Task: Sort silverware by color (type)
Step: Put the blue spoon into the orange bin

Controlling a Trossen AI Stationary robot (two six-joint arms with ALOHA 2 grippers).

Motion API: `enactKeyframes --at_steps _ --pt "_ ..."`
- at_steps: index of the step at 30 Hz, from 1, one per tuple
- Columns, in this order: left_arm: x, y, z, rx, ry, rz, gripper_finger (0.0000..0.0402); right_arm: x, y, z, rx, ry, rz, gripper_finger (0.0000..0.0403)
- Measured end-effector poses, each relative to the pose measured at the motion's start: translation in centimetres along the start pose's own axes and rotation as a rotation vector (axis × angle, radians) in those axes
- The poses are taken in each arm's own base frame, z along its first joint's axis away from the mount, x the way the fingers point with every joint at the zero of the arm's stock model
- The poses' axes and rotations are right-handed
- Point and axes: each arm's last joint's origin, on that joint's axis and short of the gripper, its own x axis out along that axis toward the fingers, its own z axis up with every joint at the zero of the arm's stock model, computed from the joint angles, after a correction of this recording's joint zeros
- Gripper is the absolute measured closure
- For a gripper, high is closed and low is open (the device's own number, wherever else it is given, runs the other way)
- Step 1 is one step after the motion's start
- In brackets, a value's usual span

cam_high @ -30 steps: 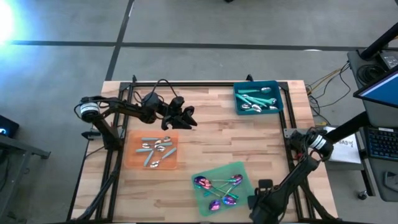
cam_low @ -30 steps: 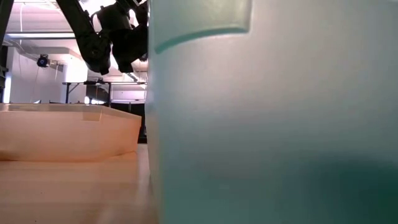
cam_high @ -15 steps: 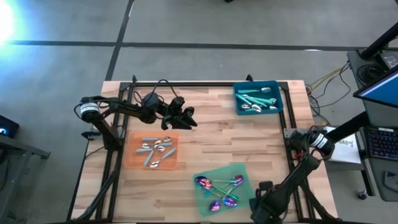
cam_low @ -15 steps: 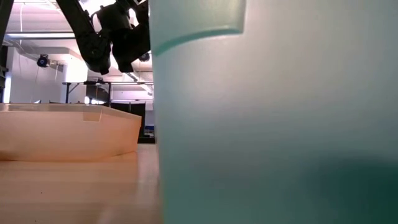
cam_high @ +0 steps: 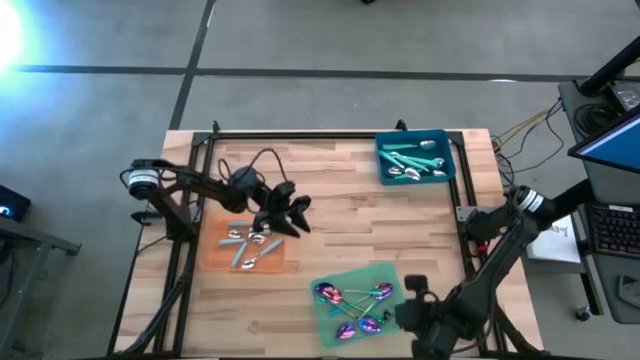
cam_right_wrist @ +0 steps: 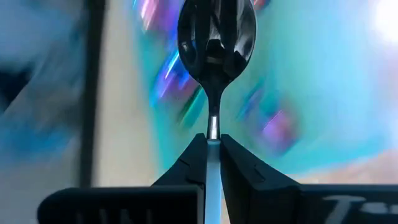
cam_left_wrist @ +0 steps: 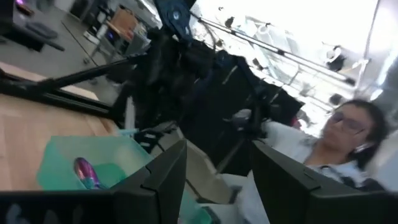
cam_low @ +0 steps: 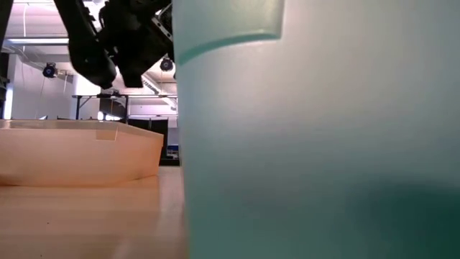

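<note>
Two grippers: mine, left and right.
Right gripper: fingers pinched tight on a spoon by its pale handle, dark shiny head pointing away, over the green bin.
Left gripper: fingers partly open, holding nothing, above the orange bin.
Silverware: silver pieces on orange, purple spoons on green, more in the teal bin.

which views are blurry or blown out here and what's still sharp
Right wrist view: the green bin and purple spoons behind are smeared by motion, while the held spoon in the right gripper is sharp. Left wrist view: soft throughout, with bright overexposed light at top right. Low view: a close teal wall fills most of the frame, out of focus. High view: glare at the left edge.
</note>
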Motion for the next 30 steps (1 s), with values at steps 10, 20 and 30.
enactKeyframes --at_steps 10,20,30 --pt "3.4 -2.0 -2.8 0.467 -0.078 0.079 0.0240 -1.0 -3.2 5.3 0.137 -0.575 -0.375 0.0389" --pt "5.1 -2.6 -2.1 0.281 -0.024 -0.043 0.0240 -0.2 -6.9 9.6 0.056 -0.565 -0.484 0.0390" --pt "5.3 -1.4 -3.1 0.450 0.005 0.177 0.0240 -1.5 -7.4 13.7 -0.034 -0.736 -0.300 0.0390"
